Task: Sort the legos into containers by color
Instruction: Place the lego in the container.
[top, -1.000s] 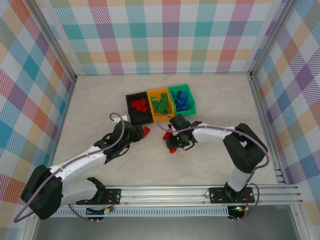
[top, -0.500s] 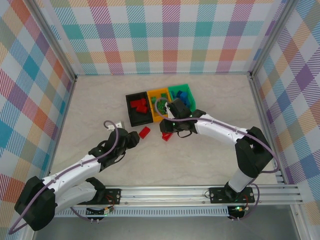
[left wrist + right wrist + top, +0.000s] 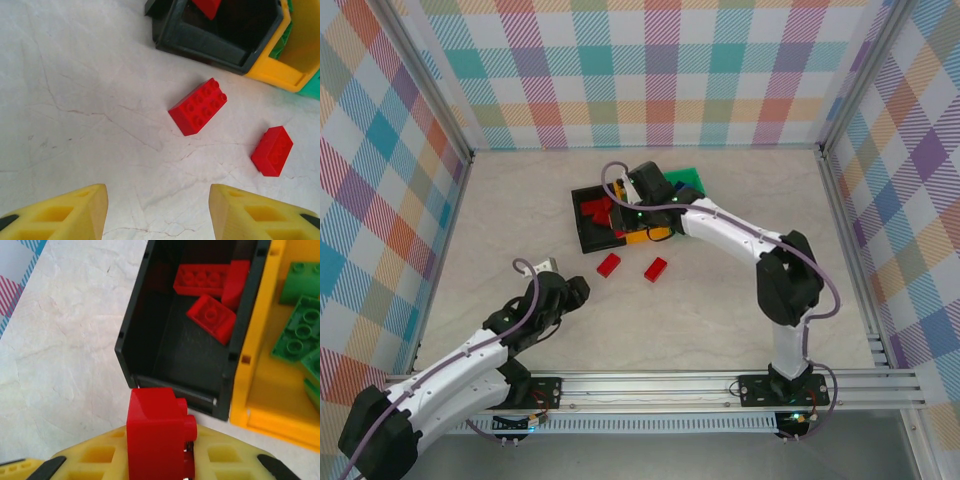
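Right jaws clamp a red lego near the black bin

1. From above, my right arm covers most of the orange-yellow plastic bin and part of the green plastic bin; what lies inside them I cannot tell.
2. In the left wrist view, the black plastic bin is cut by the top edge, and the yellow fingers of the left gripper by the bottom edge.
3. In the right wrist view, the small red studded plastic brick hides the gap of the right gripper; the green studded bricks are cut by the right edge.
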